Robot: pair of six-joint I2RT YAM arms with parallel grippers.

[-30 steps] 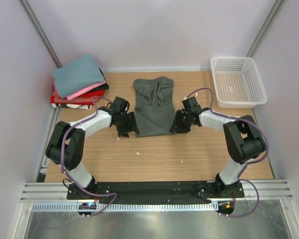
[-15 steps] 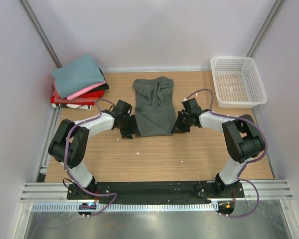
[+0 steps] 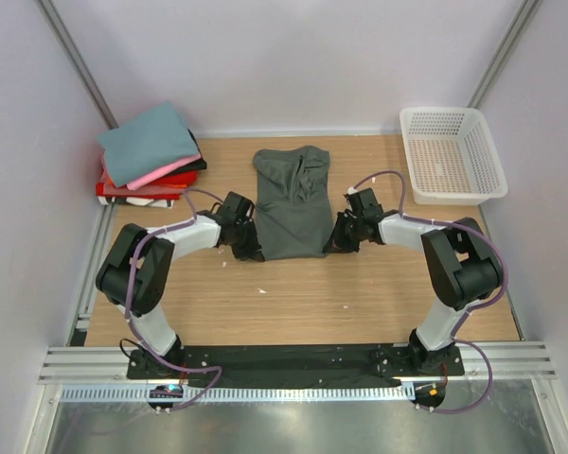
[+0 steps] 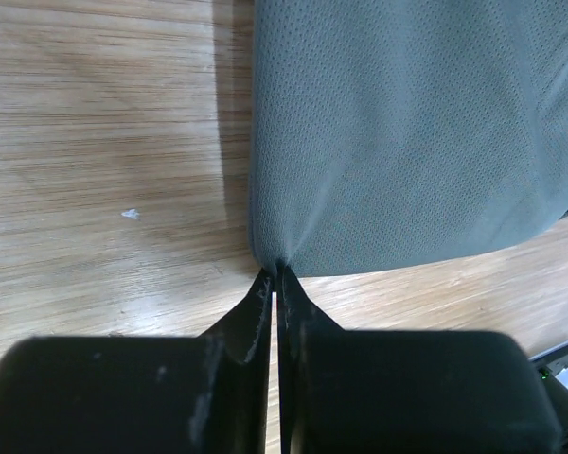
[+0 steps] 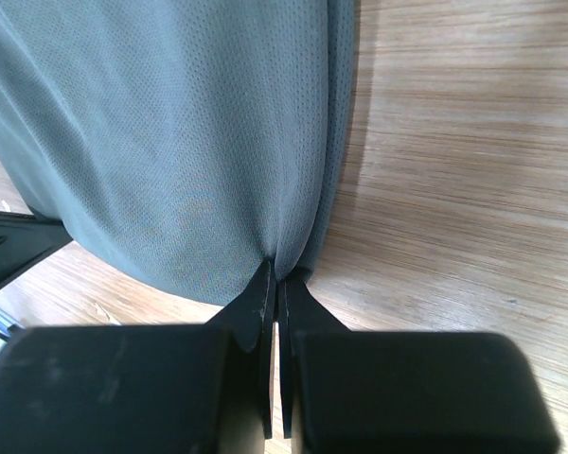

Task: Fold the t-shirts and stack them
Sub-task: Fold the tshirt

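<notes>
Grey-green t-shirt (image 3: 292,203) — near hem corners clamped by left gripper (image 4: 273,276) and right gripper (image 5: 275,270). Fold step starting; next likely an even lift toward collar.

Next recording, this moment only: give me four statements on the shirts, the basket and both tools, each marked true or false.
1. The left tool is shut on a near corner of the grey-green shirt. True.
2. The right tool hangs open over the white basket. False: it is shut on that shirt's other near corner.
3. The teal shirt tops the folded stack at far left. True.
4. The grey-green shirt lies in the basket. False: it lies on the table, apart from the basket.
</notes>
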